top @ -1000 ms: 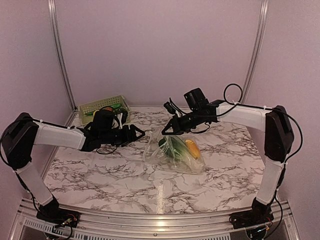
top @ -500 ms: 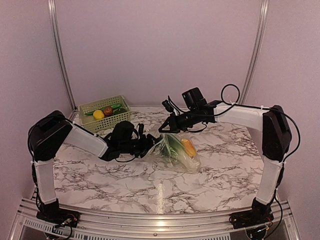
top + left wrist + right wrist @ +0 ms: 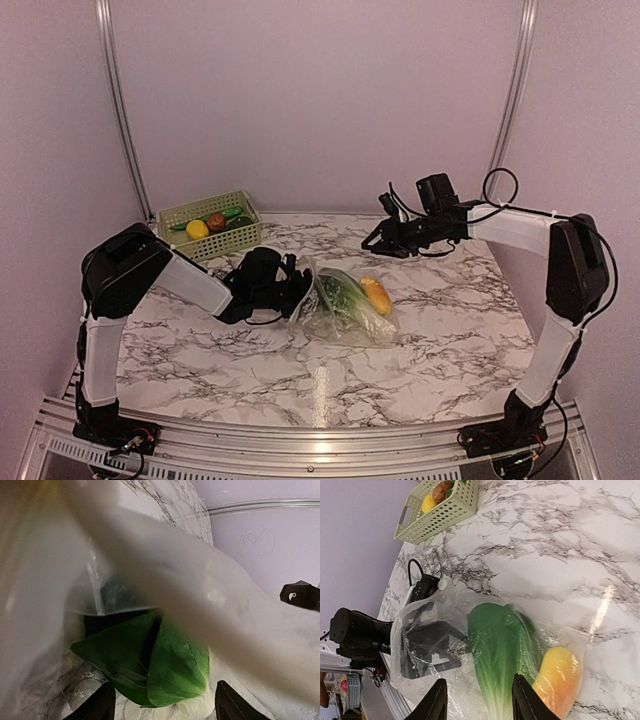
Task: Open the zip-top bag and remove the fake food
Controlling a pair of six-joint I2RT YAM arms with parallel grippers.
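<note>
The zip-top bag lies in the middle of the marble table, its mouth facing left. Inside it are fake food pieces: a green leafy vegetable and a yellow-orange piece. My left gripper is open and pushed into the bag's mouth. In the left wrist view its fingers stand either side of the green vegetable, with bag film close around. My right gripper is open and empty, above and behind the bag. The right wrist view looks down on the bag, vegetable and yellow piece.
A light green lattice basket stands at the back left and holds a yellow, a brown and a green toy food. It also shows in the right wrist view. Metal frame rails run along the table's edges and back corners.
My left gripper has moved right from beside the basket into the bag's mouth. My right gripper has let go of the bag's top edge and drawn back to the right. The bag has sagged.
</note>
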